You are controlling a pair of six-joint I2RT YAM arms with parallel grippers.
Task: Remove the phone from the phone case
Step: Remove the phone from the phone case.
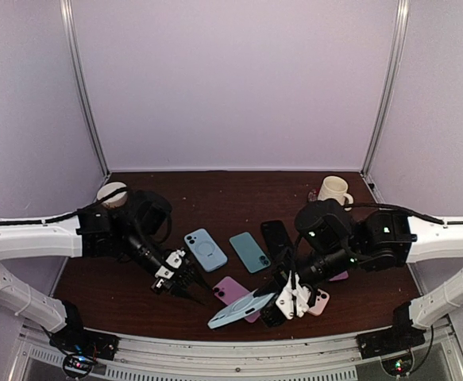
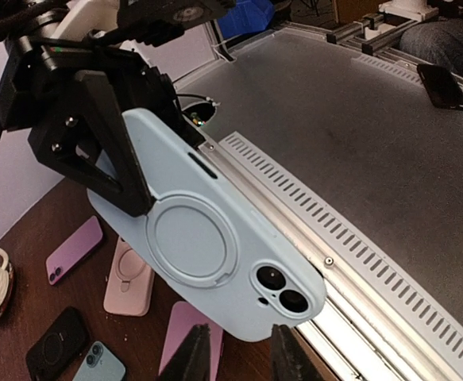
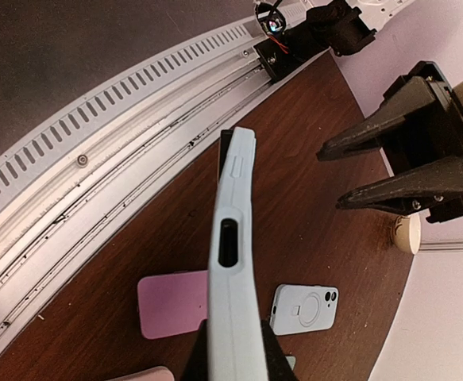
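A light blue phone case point(image 1: 239, 311) hangs tilted above the table's front edge, with my right gripper point(image 1: 293, 300) shut on one end. In the right wrist view the phone case point(image 3: 235, 262) stands edge-on between my right gripper's point(image 3: 235, 361) fingers. The phone's two camera lenses point(image 2: 283, 290) show through the case's cutout; its screen side is hidden. My left gripper point(image 2: 243, 357) sits just below the camera end of the case point(image 2: 207, 246), jaws a little apart with nothing between them. From above, the left gripper point(image 1: 185, 287) is just left of the case.
Several phones and cases lie on the brown table: a blue case point(image 1: 206, 250), a teal phone point(image 1: 249, 252), a black phone point(image 1: 276, 238) and a pink case point(image 1: 229, 290). A mug point(image 1: 334, 190) stands at the back right. A slotted metal rail point(image 1: 239, 349) runs along the front edge.
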